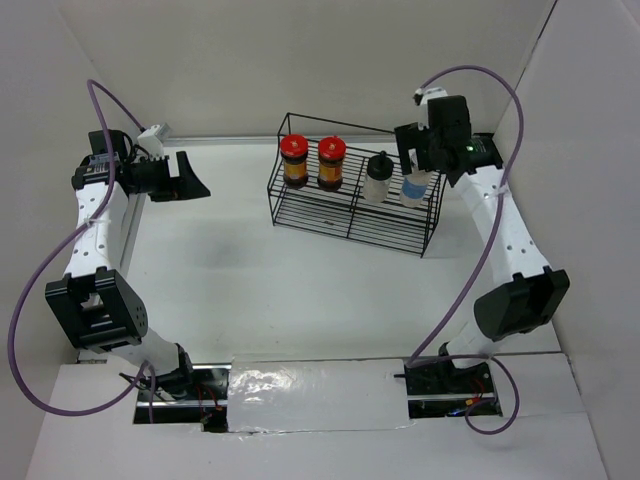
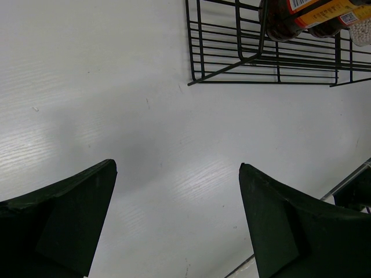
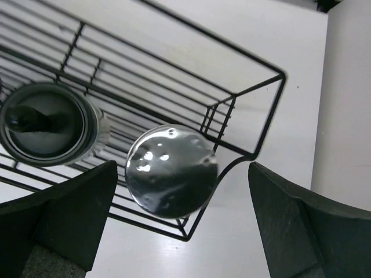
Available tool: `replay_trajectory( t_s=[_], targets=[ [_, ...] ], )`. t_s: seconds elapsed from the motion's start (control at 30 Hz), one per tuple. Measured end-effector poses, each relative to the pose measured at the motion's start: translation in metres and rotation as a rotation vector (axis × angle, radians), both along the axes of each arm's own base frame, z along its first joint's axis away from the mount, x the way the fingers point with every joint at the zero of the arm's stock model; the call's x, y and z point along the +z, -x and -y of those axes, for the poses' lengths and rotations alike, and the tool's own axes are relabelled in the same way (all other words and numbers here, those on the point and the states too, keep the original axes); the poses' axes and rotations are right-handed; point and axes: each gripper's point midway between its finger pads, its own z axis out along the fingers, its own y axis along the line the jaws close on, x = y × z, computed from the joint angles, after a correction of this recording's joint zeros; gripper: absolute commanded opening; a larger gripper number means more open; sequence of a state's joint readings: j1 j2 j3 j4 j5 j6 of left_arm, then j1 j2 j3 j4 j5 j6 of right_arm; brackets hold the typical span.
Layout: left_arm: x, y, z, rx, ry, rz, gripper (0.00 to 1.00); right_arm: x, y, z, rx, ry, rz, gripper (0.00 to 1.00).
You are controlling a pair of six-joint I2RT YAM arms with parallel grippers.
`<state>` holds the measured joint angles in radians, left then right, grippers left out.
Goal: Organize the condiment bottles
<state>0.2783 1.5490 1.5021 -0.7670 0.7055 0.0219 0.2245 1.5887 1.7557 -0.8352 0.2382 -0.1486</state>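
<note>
Four condiment bottles stand in a row in the black wire rack [image 1: 300,215]. From left to right they are two red-capped jars [image 1: 293,160] [image 1: 331,160], a whitish bottle with a black cap [image 1: 377,178] and a pale-capped, blue-labelled bottle [image 1: 414,188]. My right gripper [image 1: 418,152] hovers open directly over the pale-capped bottle. In the right wrist view its shiny cap [image 3: 171,171] sits between the spread fingers of the gripper [image 3: 182,168], nearer the left one, with the black cap [image 3: 46,124] to the left. My left gripper [image 1: 192,180] is open and empty, left of the rack.
The rack's end wires [image 3: 255,116] curve close around the pale-capped bottle. In the left wrist view the open gripper [image 2: 177,168] faces bare white table [image 2: 116,87], with the rack's corner [image 2: 232,58] and a brown jar [image 2: 290,17] beyond. White walls enclose the table.
</note>
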Motion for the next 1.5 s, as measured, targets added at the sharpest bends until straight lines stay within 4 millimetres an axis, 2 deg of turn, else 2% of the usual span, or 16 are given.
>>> replay_trajectory(
  t_s=[0.1,0.2,0.27,0.33,0.37,0.47,0.53,0.6,0.67,0.73,0.77,0.93,1.13,1.5],
  targets=[
    [0.0,0.0,0.0,0.0,0.0,-0.001,0.99,0.031,0.002,0.009,-0.029,-0.068,0.101,1.0],
    [0.0,0.0,0.0,0.0,0.001,-0.002,0.99,0.074,0.011,0.029,-0.091,-0.127,0.242,1.0],
    [0.0,0.0,0.0,-0.001,0.002,-0.002,0.99,0.106,0.021,0.051,-0.173,-0.17,0.36,1.0],
    [0.0,0.001,0.001,-0.004,0.005,-0.001,0.99,0.121,0.036,0.083,-0.288,-0.204,0.445,1.0],
    [0.0,0.001,0.001,-0.004,0.006,-0.001,0.99,0.12,0.044,0.104,-0.36,-0.219,0.461,1.0],
    [0.001,0.001,0.001,-0.005,0.007,0.0,0.99,0.097,0.057,0.165,-0.54,-0.26,0.439,1.0],
    [0.001,0.001,0.001,-0.006,0.008,-0.001,0.99,0.072,0.058,0.19,-0.612,-0.304,0.395,1.0],
    [0.001,0.001,0.001,-0.006,0.007,0.0,0.99,0.025,0.055,0.199,-0.657,-0.351,0.291,1.0],
    [0.001,0.001,0.002,-0.006,0.008,0.0,0.99,-0.02,0.058,0.196,-0.683,-0.387,0.183,1.0],
    [0.001,0.001,0.002,-0.006,0.008,0.0,0.99,-0.044,0.065,0.194,-0.717,-0.403,0.129,1.0],
    [0.001,0.001,0.002,-0.006,0.008,0.0,0.99,-0.048,0.067,0.195,-0.741,-0.408,0.12,1.0],
    [0.001,0.001,0.002,-0.006,0.008,0.0,0.99,-0.04,0.071,0.207,-0.855,-0.388,0.194,1.0],
    [0.001,0.001,0.002,-0.007,0.008,0.0,1.0,-0.028,0.077,0.198,-0.871,-0.375,0.256,1.0],
    [0.001,0.001,0.002,-0.007,0.009,0.0,0.99,-0.014,0.078,0.2,-0.886,-0.379,0.319,1.0]
  ],
)
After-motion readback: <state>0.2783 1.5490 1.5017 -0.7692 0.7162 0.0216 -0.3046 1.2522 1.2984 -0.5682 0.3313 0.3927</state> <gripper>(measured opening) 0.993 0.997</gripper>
